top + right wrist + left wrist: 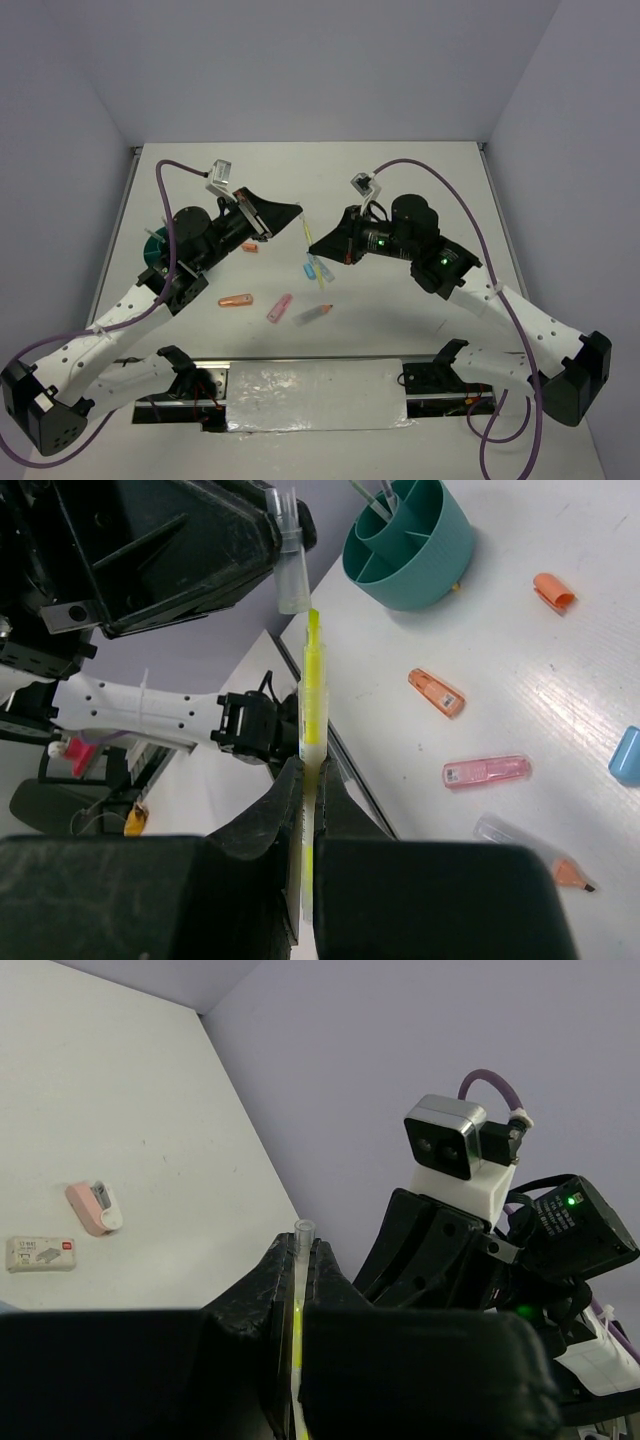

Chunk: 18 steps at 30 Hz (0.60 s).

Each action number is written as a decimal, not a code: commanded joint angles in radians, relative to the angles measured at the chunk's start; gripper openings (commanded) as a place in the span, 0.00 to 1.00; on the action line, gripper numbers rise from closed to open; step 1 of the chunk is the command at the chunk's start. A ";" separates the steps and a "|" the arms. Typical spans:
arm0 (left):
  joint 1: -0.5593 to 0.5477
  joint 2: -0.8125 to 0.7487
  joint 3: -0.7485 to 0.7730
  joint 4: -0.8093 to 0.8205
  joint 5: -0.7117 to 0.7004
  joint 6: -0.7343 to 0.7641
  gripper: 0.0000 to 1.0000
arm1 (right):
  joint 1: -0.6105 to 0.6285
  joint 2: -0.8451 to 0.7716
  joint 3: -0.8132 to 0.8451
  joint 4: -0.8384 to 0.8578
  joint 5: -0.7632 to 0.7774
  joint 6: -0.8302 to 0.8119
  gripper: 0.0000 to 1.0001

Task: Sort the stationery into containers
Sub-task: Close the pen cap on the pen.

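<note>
We note a white table. On it at the left stands a teal bowl. Near the front edge, left to right, lie an orange marker, a pink marker and a clear-capped pen. Light-blue markers lie just behind them, and a small orange piece further left. The left wrist view shows a pink and white stapler near a small box of staples.
</note>
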 commanded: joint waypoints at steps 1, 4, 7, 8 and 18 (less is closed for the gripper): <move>0.003 -0.005 0.005 0.052 0.016 0.034 0.00 | 0.009 0.003 0.064 0.011 0.010 -0.020 0.00; 0.005 -0.006 0.004 0.046 0.006 0.039 0.00 | 0.009 0.006 0.067 0.011 0.007 -0.022 0.00; 0.003 -0.003 0.010 0.040 0.002 0.042 0.00 | 0.009 0.011 0.074 0.006 0.000 -0.025 0.00; 0.005 0.000 0.011 0.043 0.002 0.042 0.00 | 0.007 0.013 0.076 0.006 -0.001 -0.028 0.00; 0.005 0.014 0.007 0.072 0.026 0.025 0.00 | 0.007 0.026 0.099 0.006 0.023 -0.031 0.00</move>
